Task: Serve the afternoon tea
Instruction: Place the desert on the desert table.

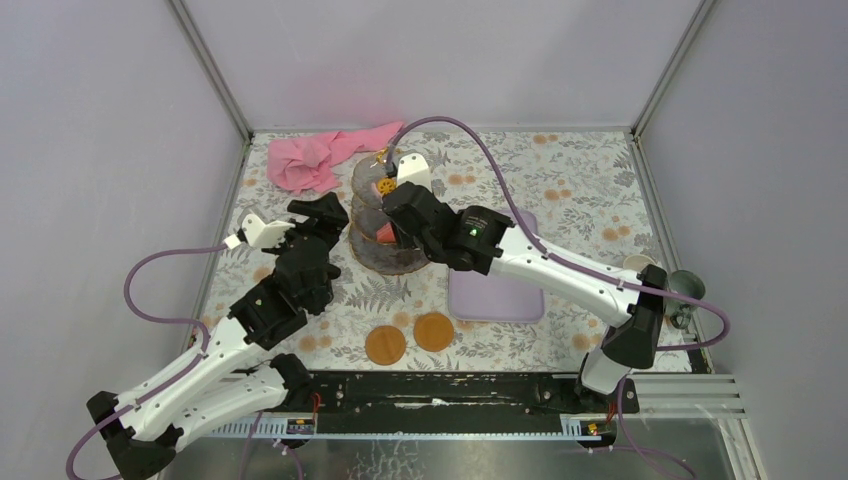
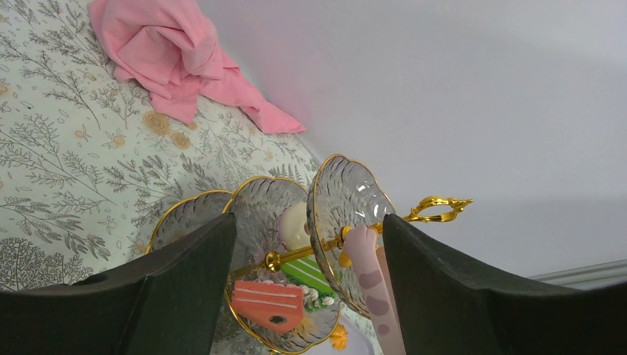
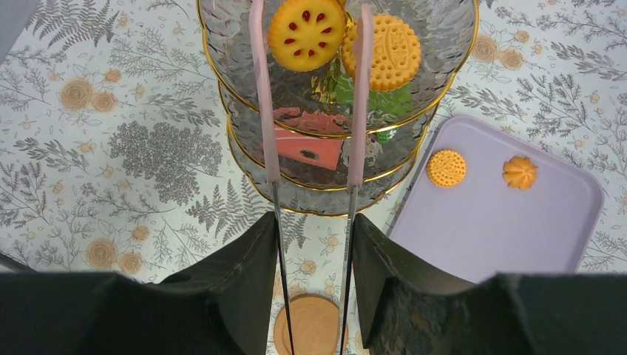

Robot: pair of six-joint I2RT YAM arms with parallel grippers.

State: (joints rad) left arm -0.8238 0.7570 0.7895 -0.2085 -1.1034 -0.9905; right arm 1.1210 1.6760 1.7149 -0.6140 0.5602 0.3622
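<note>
The three-tier glass stand [image 1: 372, 228] with its gold stem [image 2: 303, 254] is at the table's middle back. My right gripper [image 3: 314, 222] is shut on the pink tongs [image 3: 361, 89], whose arms reach over the top tier. A yellow jam biscuit [image 3: 306, 33] lies between the arms and an orange biscuit [image 3: 384, 52] lies beside them. A red cake slice [image 3: 307, 144] and a green cake [image 2: 310, 272] rest on the middle tier. My left gripper [image 2: 307, 229] hangs open just left of the stand, empty. A cream mug [image 1: 645, 265] and a grey-green mug [image 1: 685, 285] stand at the right edge.
A lilac tray [image 3: 503, 214] right of the stand holds a small biscuit [image 3: 446, 168] and an orange cookie [image 3: 520, 172]. Two round brown coasters [image 1: 385, 345] lie near the front. A pink cloth [image 1: 315, 160] is bunched at the back left. Grey walls close in the table.
</note>
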